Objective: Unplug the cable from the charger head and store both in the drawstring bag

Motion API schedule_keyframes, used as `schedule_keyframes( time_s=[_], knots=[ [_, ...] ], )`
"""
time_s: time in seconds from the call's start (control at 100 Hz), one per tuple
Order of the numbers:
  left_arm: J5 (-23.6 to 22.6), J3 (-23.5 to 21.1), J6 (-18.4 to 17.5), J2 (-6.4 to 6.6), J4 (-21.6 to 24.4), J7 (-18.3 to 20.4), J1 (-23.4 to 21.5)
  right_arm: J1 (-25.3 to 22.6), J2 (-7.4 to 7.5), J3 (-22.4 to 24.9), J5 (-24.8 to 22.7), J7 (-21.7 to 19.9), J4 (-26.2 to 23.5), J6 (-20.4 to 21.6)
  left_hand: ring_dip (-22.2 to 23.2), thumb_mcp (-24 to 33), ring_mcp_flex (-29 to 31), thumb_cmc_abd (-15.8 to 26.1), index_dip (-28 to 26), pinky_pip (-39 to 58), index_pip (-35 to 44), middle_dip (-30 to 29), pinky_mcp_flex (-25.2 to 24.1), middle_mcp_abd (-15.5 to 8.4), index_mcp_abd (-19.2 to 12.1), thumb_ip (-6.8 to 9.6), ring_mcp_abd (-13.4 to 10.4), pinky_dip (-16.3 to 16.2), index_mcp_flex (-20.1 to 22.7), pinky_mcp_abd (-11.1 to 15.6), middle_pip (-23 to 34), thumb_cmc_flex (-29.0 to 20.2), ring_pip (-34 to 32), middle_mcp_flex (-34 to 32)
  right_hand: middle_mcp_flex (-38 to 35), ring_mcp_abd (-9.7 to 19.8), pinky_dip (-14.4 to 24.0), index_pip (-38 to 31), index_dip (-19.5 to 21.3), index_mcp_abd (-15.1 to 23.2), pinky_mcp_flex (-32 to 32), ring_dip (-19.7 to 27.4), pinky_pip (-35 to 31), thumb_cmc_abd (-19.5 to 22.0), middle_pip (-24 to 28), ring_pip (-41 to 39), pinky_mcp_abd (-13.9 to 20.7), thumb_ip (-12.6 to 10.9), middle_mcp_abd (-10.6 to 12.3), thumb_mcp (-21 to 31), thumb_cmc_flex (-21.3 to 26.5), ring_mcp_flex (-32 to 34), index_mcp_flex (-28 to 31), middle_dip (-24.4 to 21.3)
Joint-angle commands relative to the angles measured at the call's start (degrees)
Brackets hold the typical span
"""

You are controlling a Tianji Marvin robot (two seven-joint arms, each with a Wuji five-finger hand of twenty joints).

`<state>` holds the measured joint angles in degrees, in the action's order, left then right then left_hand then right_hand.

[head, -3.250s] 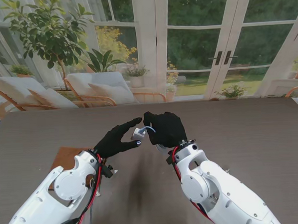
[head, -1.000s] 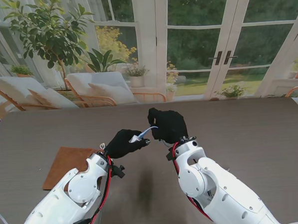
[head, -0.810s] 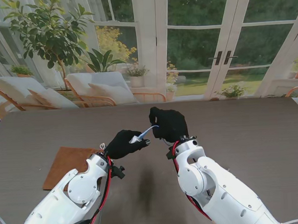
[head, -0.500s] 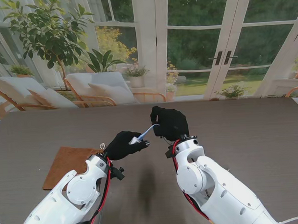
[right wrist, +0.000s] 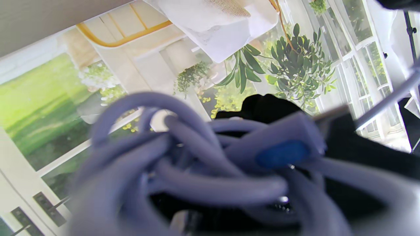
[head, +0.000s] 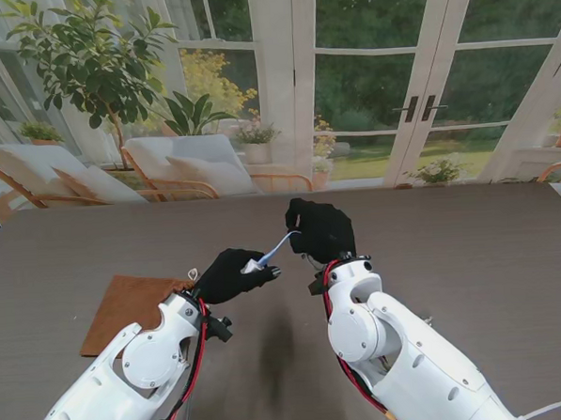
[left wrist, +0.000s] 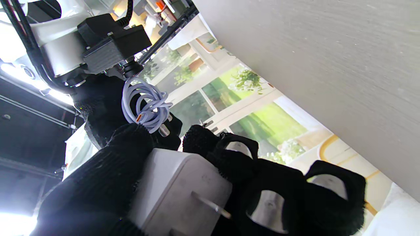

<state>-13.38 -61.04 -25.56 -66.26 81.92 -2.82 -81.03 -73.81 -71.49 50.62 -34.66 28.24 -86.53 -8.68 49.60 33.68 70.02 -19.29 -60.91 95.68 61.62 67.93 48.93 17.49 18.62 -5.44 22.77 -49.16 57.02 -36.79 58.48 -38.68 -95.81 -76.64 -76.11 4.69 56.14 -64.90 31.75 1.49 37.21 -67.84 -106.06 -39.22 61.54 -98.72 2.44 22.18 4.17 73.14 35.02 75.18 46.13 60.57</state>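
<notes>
Charger (left wrist: 178,190) sits clamped in the left hand (head: 229,274), mid-frame in the stand view, held clear of the table (head: 471,247). Left wrist view shows thumb and fingers (left wrist: 279,196) wrapped around the white body, prongs facing the camera.

Cable (left wrist: 146,106) is bundled in the right hand (head: 321,231), just right of and slightly farther from me than the left. One strand (head: 280,244) runs between the two hands. The right wrist view is filled with blurred lavender loops (right wrist: 183,170), with a blue-marked plug (right wrist: 282,154) among them. The right hand is clenched on that bundle.

Whether the plug is out of the charger: cannot tell. The port end is hidden behind the left-hand fingers.

Step in hand, my read: the unplug pull.
- Pull straight along the plug axis, no sideways bend at the connector.
- Keep the left grip firm on the body so the charger doesn't rotate or slip.
- Better to grip the plug shell than the loops; hauling on cord only stretches the coil.

Bag (head: 126,307) is likely the brown flat piece at lower left, partly under the left arm; its opening is not visible. Nothing is stored yet.
</notes>
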Motion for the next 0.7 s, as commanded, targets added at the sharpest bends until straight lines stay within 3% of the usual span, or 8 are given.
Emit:
schedule_keyframes(
  time_s=[0.0, 0.69],
  knots=[
    [-0.13, -0.34, 0.34, 0.31, 0.48, 1.17, -0.93, 0.29, -0.37, 0.36, 0.29, -0.30, 0.02, -0.58, -0.38, 6.10, 2.43, 3.61, -1.51, 4.50, 7.29, 0.69, 1.15, 2.47, 0.62, 2.29, -1.36, 1.82, 8.06, -0.19, 5.46, -3.87, -6.50, -1.06, -6.56, 8.50, 2.88, -9.68, 7.79, 8.00, 32.64, -1.04, -13.92, 2.50, 4.75, -5.00, 4.18, -1.49, -7.73, 4.81, 3.52, 0.47, 7.61, 0.05],
    [-0.51, -1.92, 1.90, 0.79, 2.97, 2.03, -3.65, 2.27, -1.08, 0.68, 1.50, 0.20, 2.12, -3.92, -0.30, 5.85, 2.43, 3.65, -1.77, 3.97, 7.55, 1.85, 0.57, 2.67, 1.04, 2.39, -1.23, 1.30, 7.91, -0.22, 5.28, -4.12, -6.33, -1.03, -6.51, 8.24, 4.08, -9.06, 8.91, 8.23, 32.83, -1.27, -13.92, 2.74, 5.25, -5.04, 4.30, -1.64, -7.61, 4.80, 3.52, 0.47, 8.01, -0.32]
  ],
)
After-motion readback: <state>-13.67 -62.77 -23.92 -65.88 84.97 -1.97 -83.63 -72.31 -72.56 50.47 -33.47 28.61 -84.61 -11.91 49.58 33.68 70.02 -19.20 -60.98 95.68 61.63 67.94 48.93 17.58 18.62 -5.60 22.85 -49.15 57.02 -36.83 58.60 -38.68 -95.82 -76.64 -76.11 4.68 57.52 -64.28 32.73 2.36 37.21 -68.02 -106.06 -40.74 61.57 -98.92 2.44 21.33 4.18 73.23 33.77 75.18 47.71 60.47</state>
